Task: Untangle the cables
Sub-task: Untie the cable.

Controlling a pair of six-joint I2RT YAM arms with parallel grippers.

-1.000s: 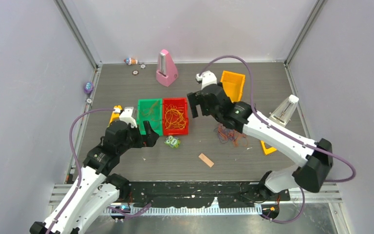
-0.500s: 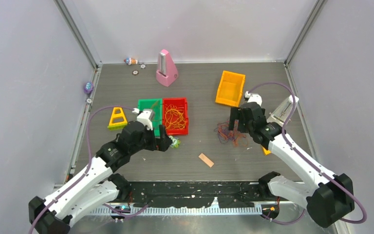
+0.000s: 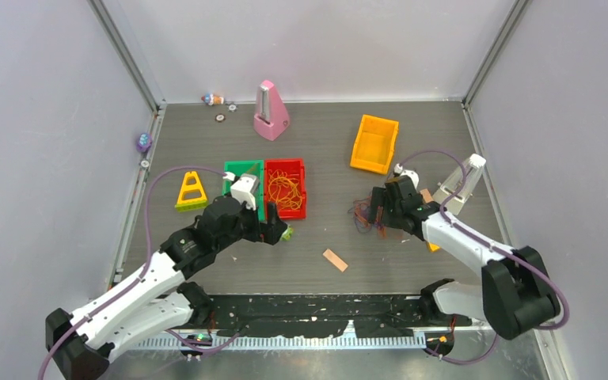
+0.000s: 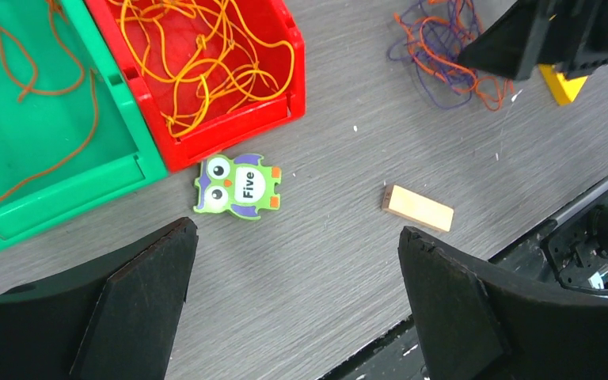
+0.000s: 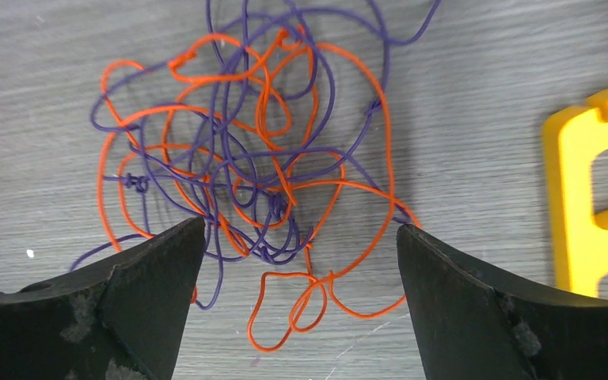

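A tangle of orange and dark purple cables (image 3: 366, 215) lies on the table right of centre. It fills the right wrist view (image 5: 253, 182) and shows at the top of the left wrist view (image 4: 443, 51). My right gripper (image 3: 380, 207) hangs just above the tangle, open and empty (image 5: 301, 237), with a finger on either side of its near loops. Yellow-orange strands lie in a red bin (image 3: 285, 188) and orange strands in a green bin (image 3: 241, 180). My left gripper (image 3: 273, 229) is open and empty (image 4: 297, 237) over bare table, in front of the bins.
A green owl card marked "Five" (image 4: 239, 186) lies by the red bin's near edge. A small wooden block (image 3: 335, 260) lies near the front. A yellow bin (image 3: 374, 143), a pink metronome (image 3: 270, 111), a white metronome (image 3: 461, 184) and a yellow triangle (image 3: 191, 191) stand around.
My right arm has swung from beside the red bin to the right and come down over the tangle. My left arm has moved right, past the green bin toward the owl card.
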